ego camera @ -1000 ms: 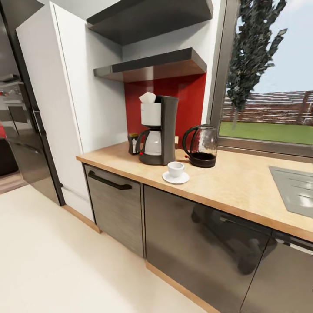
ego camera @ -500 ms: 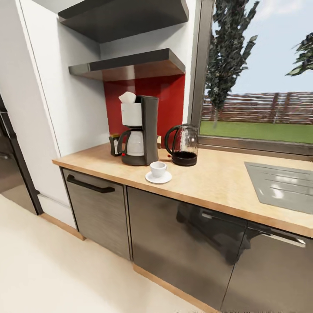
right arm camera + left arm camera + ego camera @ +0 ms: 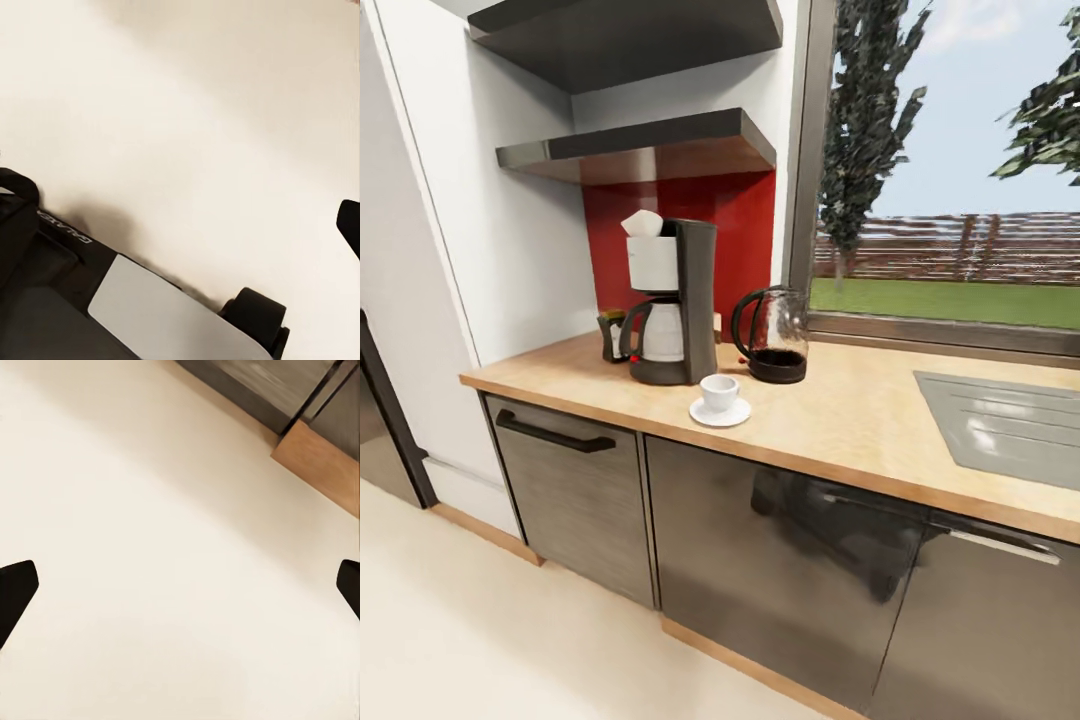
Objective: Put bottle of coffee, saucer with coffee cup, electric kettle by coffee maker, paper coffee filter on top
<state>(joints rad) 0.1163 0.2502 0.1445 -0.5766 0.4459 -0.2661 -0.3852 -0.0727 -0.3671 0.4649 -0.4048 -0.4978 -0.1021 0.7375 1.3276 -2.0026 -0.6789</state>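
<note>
Tan wood-grain table — the coffee station looks assembled.

The coffee maker, matte black with a white upper body, carries the white folded paper coffee filter on top; behind its far side stands the dark bottle of coffee, beside it toward the window the rounded clear-glass electric kettle, and in front of it the plain white coffee cup sits on the flat round saucer. The glossy dark kitchen shelf hangs above the coffee maker. The left claw is spread wide over pale floor, holding nothing; the right claw's spread I cannot tell. Likely risk — a careless base move nudging the table could topple the lightly perched filter or slide the cup off.
</note>
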